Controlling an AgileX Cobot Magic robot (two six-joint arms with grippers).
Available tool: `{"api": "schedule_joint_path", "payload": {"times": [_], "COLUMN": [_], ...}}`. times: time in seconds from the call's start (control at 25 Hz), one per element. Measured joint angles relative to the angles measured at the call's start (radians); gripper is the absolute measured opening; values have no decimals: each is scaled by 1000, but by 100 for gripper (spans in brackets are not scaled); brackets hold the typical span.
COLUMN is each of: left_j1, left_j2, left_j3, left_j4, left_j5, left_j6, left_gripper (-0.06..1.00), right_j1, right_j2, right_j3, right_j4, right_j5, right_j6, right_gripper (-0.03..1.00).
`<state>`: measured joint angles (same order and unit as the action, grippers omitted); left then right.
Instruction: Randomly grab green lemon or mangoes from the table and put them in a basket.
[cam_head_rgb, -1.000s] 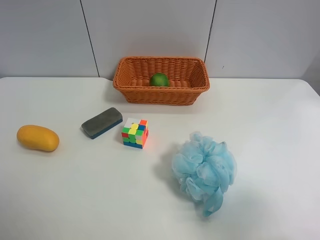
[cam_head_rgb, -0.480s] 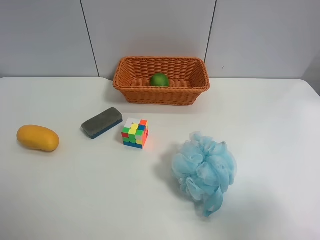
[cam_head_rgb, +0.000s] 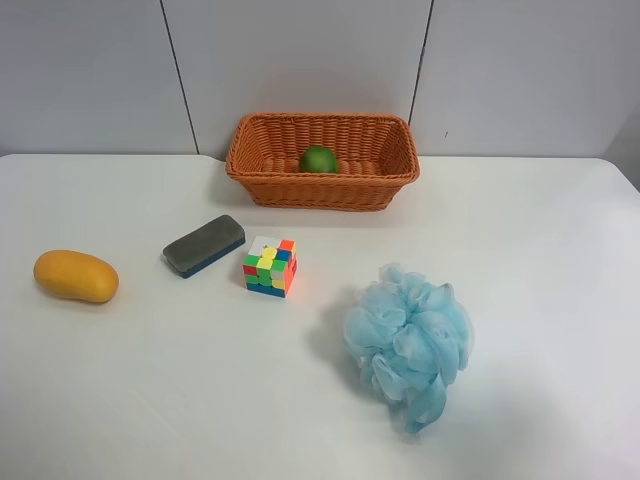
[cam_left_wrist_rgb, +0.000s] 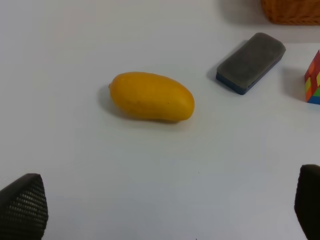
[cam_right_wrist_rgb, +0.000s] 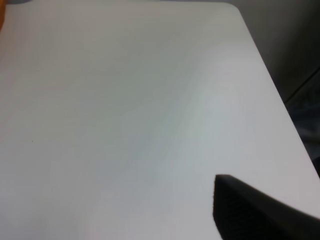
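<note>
Mango (cam_left_wrist_rgb: 151, 96) lies on its side on the white table (cam_left_wrist_rgb: 100, 165), alone and untouched, ahead of the left gripper (cam_left_wrist_rgb: 165, 200) and a little off its centre line. That gripper hangs above the table with its two dark fingertips (cam_left_wrist_rgb: 22, 205) spread wide, one at each lower corner of the left wrist view, and nothing sits between them. Beyond the mango, farther from the gripper, a grey eraser (cam_left_wrist_rgb: 251, 62) with a blue base lies flat, and just past it an edge of a colour cube (cam_left_wrist_rgb: 313, 80) shows. A corner of the basket (cam_left_wrist_rgb: 292, 11) sits farthest away from the gripper.

From the high camera, the lime (cam_head_rgb: 319, 159) rests inside the basket (cam_head_rgb: 250, 165) at the far edge of the table (cam_head_rgb: 150, 400), toward its front wall. The mango (cam_head_rgb: 76, 276) is well apart from the basket, with the eraser (cam_head_rgb: 204, 245) and cube (cam_head_rgb: 270, 266) between them, the eraser and cube just beside each other. A blue pouf (cam_head_rgb: 409, 343) sits apart from the rest. No arm shows in this view.

The right wrist view shows only bare table (cam_right_wrist_rgb: 125, 125) and one dark fingertip (cam_right_wrist_rgb: 250, 212) of the right gripper; whether it is spread or closed cannot be told.
</note>
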<state>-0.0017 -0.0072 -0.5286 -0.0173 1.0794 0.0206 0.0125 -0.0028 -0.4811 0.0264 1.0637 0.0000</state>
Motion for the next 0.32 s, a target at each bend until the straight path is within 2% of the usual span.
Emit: {"api": "schedule_joint_path", "payload": {"times": [0.32], "left_j1": [0], "left_j2": [0], "left_j3": [0], "left_j4": [0], "left_j5": [0], "left_j6": [0], "left_gripper": [99], "right_j1": [0], "right_j2": [0], "right_j3": [0], "right_j4": [0], "right_j5": [0], "right_j6": [0], "right_gripper": [99]}}
